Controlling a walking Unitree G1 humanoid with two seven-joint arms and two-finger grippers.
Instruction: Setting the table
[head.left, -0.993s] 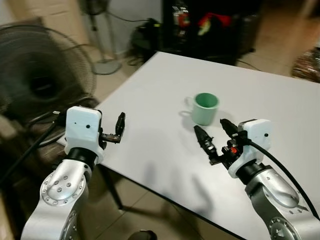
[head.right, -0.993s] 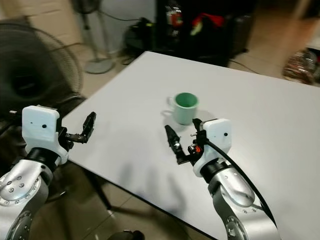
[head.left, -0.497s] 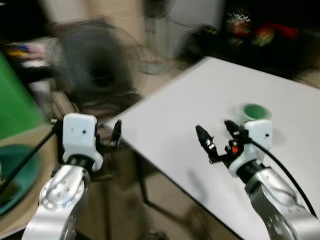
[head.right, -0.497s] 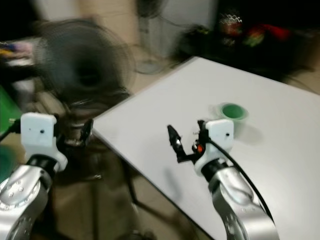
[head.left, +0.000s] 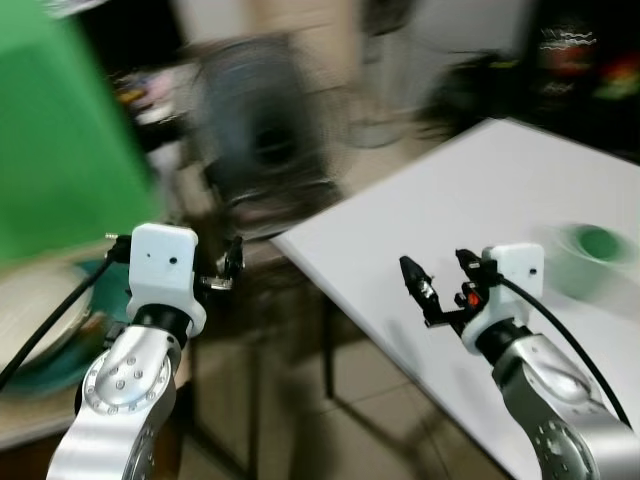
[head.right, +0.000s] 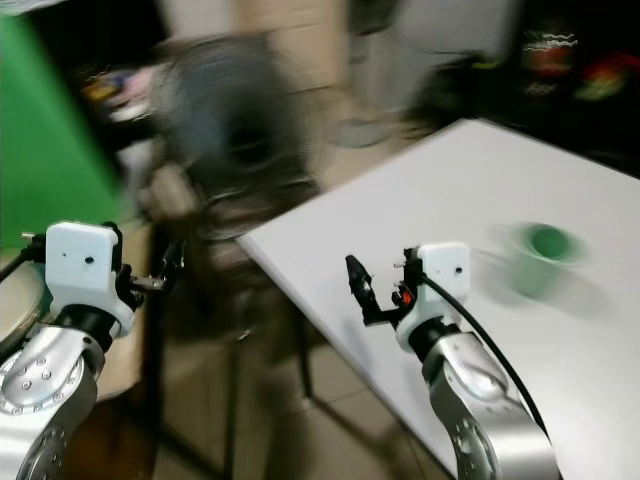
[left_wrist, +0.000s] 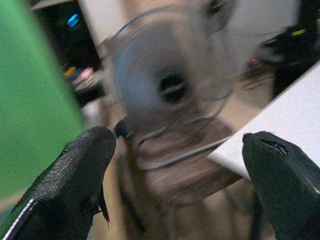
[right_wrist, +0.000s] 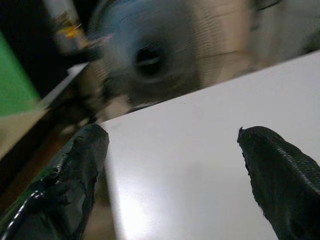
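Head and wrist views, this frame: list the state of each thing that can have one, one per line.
left gripper: open, empty, held off the table's edge.
right gripper: open, empty, over the table.
green mug: upright on the table, blurred, contents not visible.
white table: bearing the mug.
fan: blurred, cannot tell if running.
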